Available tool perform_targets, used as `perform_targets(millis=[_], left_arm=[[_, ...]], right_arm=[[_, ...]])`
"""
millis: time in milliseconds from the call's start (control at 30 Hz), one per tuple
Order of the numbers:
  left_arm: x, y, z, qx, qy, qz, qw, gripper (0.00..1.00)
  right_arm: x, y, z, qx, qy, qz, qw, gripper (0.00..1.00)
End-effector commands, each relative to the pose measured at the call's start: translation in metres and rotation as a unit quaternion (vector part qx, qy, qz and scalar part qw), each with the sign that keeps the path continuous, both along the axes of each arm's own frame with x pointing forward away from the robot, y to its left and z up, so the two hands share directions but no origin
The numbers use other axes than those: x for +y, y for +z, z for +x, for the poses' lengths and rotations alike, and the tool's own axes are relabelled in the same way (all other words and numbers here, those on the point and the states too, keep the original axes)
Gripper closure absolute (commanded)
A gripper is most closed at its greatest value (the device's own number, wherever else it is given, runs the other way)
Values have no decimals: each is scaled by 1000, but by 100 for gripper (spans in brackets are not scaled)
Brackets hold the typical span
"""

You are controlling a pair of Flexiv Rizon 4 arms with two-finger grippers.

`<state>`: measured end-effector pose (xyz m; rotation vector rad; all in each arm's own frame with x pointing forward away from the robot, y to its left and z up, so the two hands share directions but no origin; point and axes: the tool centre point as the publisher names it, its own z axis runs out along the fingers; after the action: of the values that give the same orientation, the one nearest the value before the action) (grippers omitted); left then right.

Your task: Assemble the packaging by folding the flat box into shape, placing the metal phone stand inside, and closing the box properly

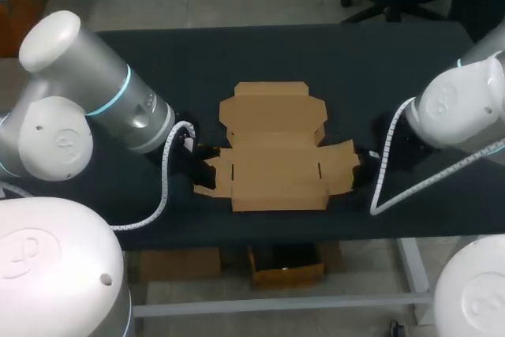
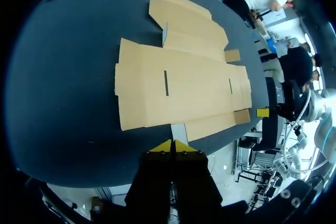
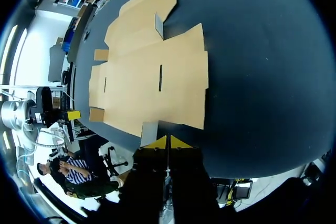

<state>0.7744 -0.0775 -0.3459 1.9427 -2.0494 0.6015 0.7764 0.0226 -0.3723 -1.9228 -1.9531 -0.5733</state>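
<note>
The flat brown cardboard box [image 1: 272,151] lies unfolded on the middle of the black table [image 1: 142,61], lid panel toward the far side. My left gripper [image 1: 201,170] sits low at the box's left end, its yellow tips pressed together. In the left wrist view the left gripper [image 2: 172,145] is shut right at a small greyish corner tab [image 2: 179,131] of the box [image 2: 178,82]. My right gripper [image 1: 364,170] is at the box's right end. In the right wrist view the right gripper [image 3: 167,141] is shut beside a like tab [image 3: 149,132] of the box [image 3: 152,72]. No phone stand shows.
Bare black tabletop surrounds the box on every side, with wide room at the far side and both far corners. The table's near edge runs close behind both grippers. White cables loop from each wrist over the table.
</note>
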Motion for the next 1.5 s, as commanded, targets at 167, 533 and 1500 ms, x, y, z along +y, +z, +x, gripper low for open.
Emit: perform_targets(millis=[167, 533, 1500], left_arm=[[21, 19, 1, -1, 5, -6, 1000, 90], [36, 33, 11, -1, 20, -5, 1000, 0], [57, 61, 69, 19, 37, -18, 999, 0]], right_arm=[[-21, 16, 8, 12, 15, 149, 989, 100], [-38, 34, 25, 20, 28, 168, 985, 90], [-50, 63, 79, 50, 34, 153, 986, 0]])
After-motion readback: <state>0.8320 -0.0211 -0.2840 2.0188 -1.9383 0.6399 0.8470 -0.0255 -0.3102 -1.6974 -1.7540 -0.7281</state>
